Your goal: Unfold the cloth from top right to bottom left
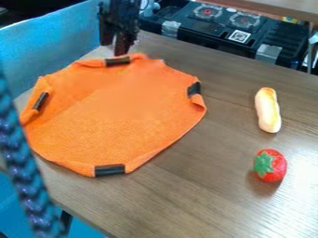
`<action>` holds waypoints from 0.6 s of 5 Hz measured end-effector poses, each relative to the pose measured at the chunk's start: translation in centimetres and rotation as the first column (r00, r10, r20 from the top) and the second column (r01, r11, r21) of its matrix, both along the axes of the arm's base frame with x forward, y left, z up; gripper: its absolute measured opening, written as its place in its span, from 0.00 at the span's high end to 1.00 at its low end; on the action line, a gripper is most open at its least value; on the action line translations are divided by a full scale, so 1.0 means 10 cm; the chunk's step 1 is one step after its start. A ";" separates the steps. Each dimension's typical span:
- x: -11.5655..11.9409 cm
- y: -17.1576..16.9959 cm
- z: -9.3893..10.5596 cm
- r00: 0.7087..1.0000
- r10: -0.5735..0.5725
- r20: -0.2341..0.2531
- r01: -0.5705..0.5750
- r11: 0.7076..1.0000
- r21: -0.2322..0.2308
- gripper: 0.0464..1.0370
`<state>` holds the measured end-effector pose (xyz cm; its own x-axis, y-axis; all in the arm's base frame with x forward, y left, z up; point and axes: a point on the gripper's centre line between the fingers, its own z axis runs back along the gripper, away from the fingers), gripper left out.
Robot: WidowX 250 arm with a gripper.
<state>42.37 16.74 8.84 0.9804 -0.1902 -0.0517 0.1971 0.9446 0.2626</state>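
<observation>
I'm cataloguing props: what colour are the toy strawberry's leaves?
The leaves are green, best seen in the camera view.

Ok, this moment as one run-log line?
cloth: mostly spread, edge curled in places | claw: at cloth's far edge | bread, strawberry: on table, right of cloth

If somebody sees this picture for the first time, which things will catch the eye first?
Most likely the big orange cloth, spread over the left part of the table, with dark strips at its edges. Next, perhaps, the bright red strawberry at the lower right. The black gripper also stands out, at the cloth's far edge.
</observation>
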 end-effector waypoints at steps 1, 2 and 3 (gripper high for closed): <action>-0.03 -0.03 0.07 1.000 -0.001 0.029 0.001 1.000 -0.007 0.05; -0.07 -0.06 0.19 0.998 0.002 0.063 0.002 0.998 -0.063 0.04; -0.24 -0.17 0.11 0.999 -0.001 0.032 0.006 0.987 -0.160 0.04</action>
